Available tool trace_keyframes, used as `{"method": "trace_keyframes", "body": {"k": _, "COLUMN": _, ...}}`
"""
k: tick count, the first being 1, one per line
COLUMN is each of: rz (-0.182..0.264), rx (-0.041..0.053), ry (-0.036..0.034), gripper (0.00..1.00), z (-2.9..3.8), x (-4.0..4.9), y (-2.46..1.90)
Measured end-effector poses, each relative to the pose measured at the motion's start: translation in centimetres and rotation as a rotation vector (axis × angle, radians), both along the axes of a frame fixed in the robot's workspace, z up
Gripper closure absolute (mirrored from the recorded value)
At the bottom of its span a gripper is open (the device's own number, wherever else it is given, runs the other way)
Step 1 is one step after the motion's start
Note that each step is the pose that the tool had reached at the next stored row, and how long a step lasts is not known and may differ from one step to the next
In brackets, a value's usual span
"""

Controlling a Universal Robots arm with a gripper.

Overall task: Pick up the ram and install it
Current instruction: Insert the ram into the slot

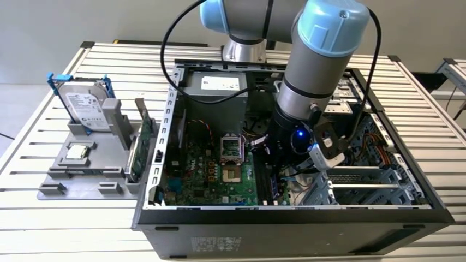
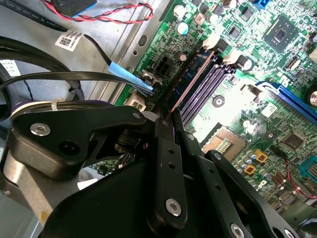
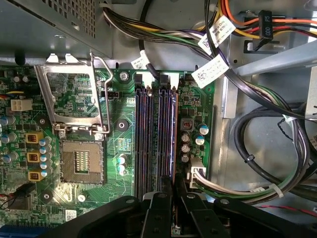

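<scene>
The ram (image 3: pixel 174 134) is seen edge-on as a thin dark strip with a coppery edge, standing in the outermost of the purple memory slots (image 3: pixel 148 134) on the green motherboard (image 3: pixel 124 124). My gripper (image 3: pixel 173 191) is shut around the middle of it, one black finger on each face. In the second wrist view the ram (image 2: pixel 190 84) runs from the gripper (image 2: pixel 166 121) along the slots (image 2: pixel 210 87) to the white end latches. In the exterior view the gripper (image 1: pixel 280 169) is low inside the open computer case (image 1: pixel 291 218).
Cable bundles (image 3: pixel 257 148) lie close beside the slots, and the open processor socket (image 3: pixel 81 158) is on their other side. At the exterior view's left, a grey fixture (image 1: pixel 87 169) holds a hard drive in a blue frame (image 1: pixel 84 103) and a green expansion card (image 1: pixel 143 136).
</scene>
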State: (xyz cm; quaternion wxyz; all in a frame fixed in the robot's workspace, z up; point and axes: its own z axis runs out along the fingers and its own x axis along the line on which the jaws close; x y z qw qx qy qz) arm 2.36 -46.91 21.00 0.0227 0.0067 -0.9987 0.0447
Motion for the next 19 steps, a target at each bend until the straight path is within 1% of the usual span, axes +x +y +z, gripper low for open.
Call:
{"method": "trace_keyframes", "body": {"k": 2, "rz": 0.000, "rx": -0.0003, "ry": 0.0000, "gripper": 1.00, "z": 0.01, "x": 0.00, "y": 0.00}}
{"method": "trace_keyframes", "body": {"k": 3, "rz": 0.000, "rx": 0.0000, "ry": -0.0002, "gripper": 0.00, "z": -0.01, "x": 0.00, "y": 0.00}}
{"method": "trace_keyframes", "body": {"k": 7, "rz": 0.000, "rx": 0.0001, "ry": 0.0001, "gripper": 0.00, "z": 0.02, "x": 0.00, "y": 0.00}}
{"method": "trace_keyframes", "body": {"k": 8, "rz": 0.000, "rx": 0.0001, "ry": -0.0001, "gripper": 0.00, "z": 0.18, "x": 0.00, "y": 0.00}}
{"method": "trace_keyframes", "body": {"k": 10, "rz": 0.000, "rx": 0.0002, "ry": 0.0000, "gripper": 0.00, "z": 0.71, "x": 0.00, "y": 0.00}}
{"method": "trace_keyframes", "body": {"k": 12, "rz": 0.000, "rx": 0.0001, "ry": 0.0000, "gripper": 0.00, "z": 1.49, "x": 0.00, "y": 0.00}}
{"method": "trace_keyframes", "body": {"k": 15, "rz": 0.000, "rx": 0.0001, "ry": 0.0001, "gripper": 0.00, "z": 2.90, "x": 0.00, "y": 0.00}}
{"method": "trace_keyframes", "body": {"k": 16, "rz": 0.000, "rx": 0.0000, "ry": 0.0000, "gripper": 0.00, "z": 3.23, "x": 0.00, "y": 0.00}}
{"method": "trace_keyframes", "body": {"k": 17, "rz": 0.000, "rx": 0.0001, "ry": 0.0001, "gripper": 0.00, "z": 3.37, "x": 0.00, "y": 0.00}}
{"method": "trace_keyframes", "body": {"k": 19, "rz": 0.000, "rx": 0.0002, "ry": 0.0000, "gripper": 0.00, "z": 3.36, "x": 0.00, "y": -0.02}}
